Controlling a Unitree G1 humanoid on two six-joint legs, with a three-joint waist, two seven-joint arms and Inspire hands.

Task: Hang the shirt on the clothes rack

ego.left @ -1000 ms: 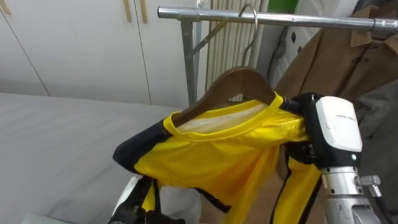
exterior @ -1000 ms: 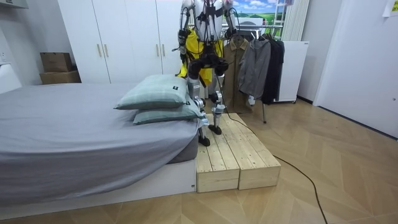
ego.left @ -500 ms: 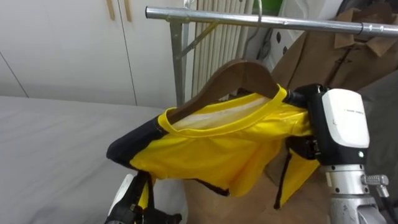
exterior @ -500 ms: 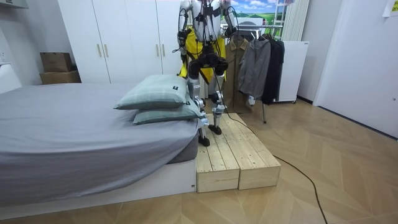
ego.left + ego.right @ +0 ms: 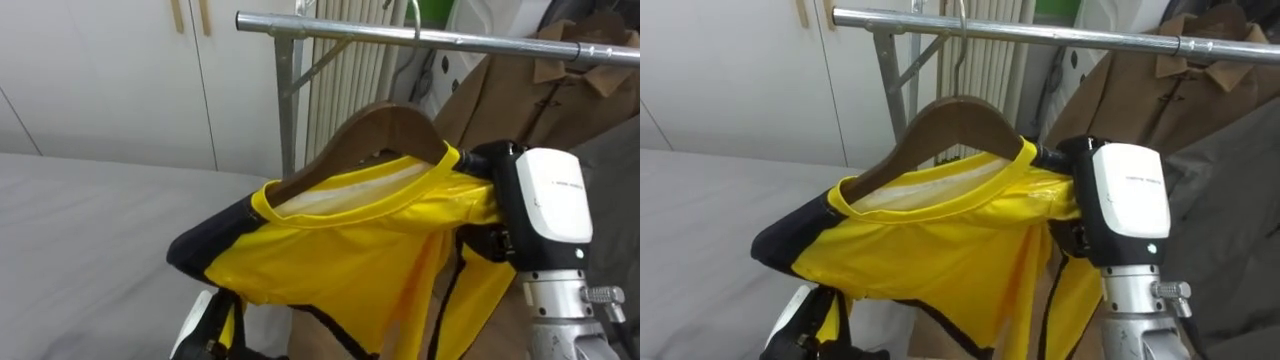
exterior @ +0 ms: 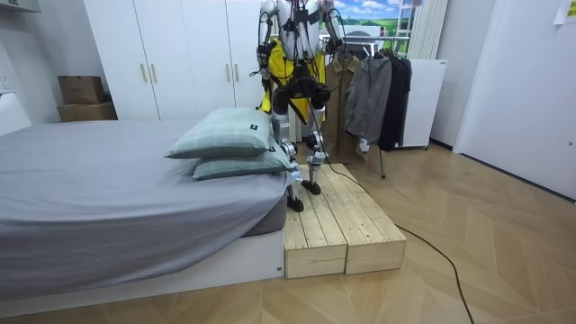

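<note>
Rail (image 5: 400, 36) at twelve o'clock. Limp yellow jersey (image 5: 340, 245) likely handles best by its stiff wooden hanger (image 5: 385, 122); right hand (image 5: 545, 205) grip: on the jersey's shoulder.

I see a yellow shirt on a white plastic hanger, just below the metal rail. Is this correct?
Not quite: the left eye view shows the hanger is brown wood, not white plastic. The yellow shirt is on it, just below the metal rail.
</note>
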